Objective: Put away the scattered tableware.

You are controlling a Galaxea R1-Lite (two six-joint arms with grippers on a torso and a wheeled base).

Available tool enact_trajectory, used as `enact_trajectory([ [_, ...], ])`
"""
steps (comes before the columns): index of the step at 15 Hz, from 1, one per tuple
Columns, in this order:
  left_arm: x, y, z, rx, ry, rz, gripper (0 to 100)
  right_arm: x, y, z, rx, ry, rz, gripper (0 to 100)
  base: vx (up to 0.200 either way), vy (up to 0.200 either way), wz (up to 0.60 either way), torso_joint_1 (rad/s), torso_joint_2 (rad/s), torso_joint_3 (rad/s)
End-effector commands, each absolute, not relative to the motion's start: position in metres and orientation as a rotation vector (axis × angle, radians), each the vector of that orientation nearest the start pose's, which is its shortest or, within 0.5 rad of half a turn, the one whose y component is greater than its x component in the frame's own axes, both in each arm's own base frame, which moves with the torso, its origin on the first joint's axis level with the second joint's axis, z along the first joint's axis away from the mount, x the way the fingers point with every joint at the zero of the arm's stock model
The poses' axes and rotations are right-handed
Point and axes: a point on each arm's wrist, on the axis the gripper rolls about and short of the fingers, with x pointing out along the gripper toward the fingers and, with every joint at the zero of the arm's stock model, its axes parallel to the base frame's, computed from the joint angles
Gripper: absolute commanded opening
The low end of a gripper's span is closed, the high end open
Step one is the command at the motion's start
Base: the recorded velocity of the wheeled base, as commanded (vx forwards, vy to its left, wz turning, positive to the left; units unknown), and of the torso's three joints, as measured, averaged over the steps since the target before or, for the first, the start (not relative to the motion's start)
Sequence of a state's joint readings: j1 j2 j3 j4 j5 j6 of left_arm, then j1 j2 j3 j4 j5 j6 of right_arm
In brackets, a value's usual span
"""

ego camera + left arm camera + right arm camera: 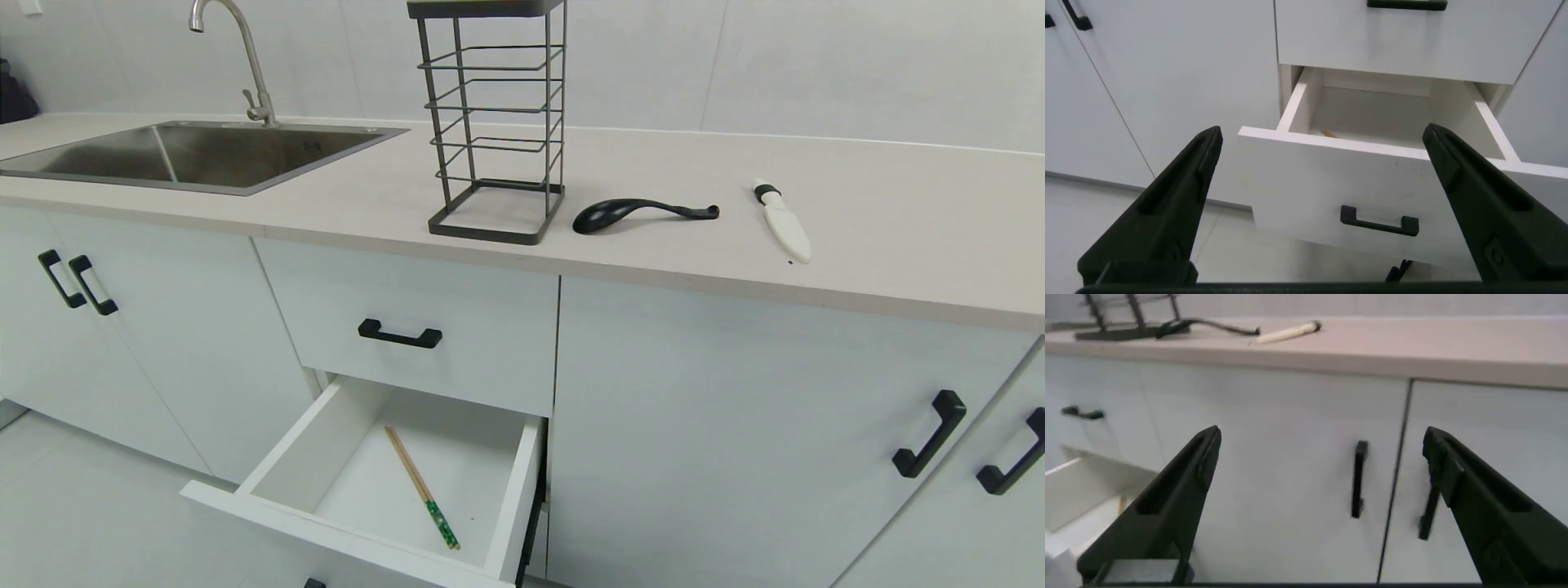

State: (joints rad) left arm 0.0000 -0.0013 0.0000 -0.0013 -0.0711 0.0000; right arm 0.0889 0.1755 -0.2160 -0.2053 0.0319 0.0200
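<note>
- Left gripper (1323, 135): black fingers spread wide, nothing between them. It was held low, facing the front of the pulled-out white drawer (1372, 175).
- Right gripper (1323, 437): fingers likewise wide apart and empty, level with the white cabinet doors under the counter.
- Pair of wooden chopsticks with green patterned ends (422, 487): lay loose on the drawer floor, already stowed by the look of it.
- Black plastic-looking soup spoon with a curved handle (620, 214): lay on the pale countertop (898, 212), just beside the black wire rack (498, 122), above and well apart from both grippers.
- Judged light, stiff and smooth. The handle arches clear of the surface, so mid-handle looked the best place to pinch it.
- White tapered utensil with a black band (784, 222): lay flat, near the spoon, on its far side from the rack.
- Judged light and slippery, lying low. Best grasped across the broad middle, closing gently.
</note>
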Motion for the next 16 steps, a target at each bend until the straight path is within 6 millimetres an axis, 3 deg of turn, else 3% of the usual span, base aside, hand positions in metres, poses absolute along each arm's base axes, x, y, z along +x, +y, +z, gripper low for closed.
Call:
enact_trajectory([
  [1,-0.023,-0.002,0.076,0.0,-0.002,-0.071,100,-0.036,0.0,0.147,0.004,-0.31,0.054,100,0.0,0.0,0.0,0.0,0.0,0.0],
  [4,-0.023,-0.002,0.076,0.0,-0.002,-0.072,100,-0.036,0.001,0.126,-0.002,-0.301,0.029,100,0.0,0.0,0.0,0.0,0.0,0.0],
  [5,-0.023,-0.002,0.076,-0.001,-0.001,-0.072,100,-0.026,0.001,0.103,-0.018,-0.215,0.037,100,0.0,0.0,0.0,0.0,0.0,0.0],
  [9,-0.023,-0.002,0.076,-0.001,-0.001,-0.072,100,-0.022,0.001,0.078,-0.052,-0.01,0.029,100,0.0,0.0,0.0,0.0,0.0,0.0],
  [16,-0.023,-0.002,0.076,-0.004,-0.003,-0.072,100,-0.022,0.0,0.076,0.014,0.014,0.021,100,0.0,0.0,0.0,0.0,0.0,0.0],
])
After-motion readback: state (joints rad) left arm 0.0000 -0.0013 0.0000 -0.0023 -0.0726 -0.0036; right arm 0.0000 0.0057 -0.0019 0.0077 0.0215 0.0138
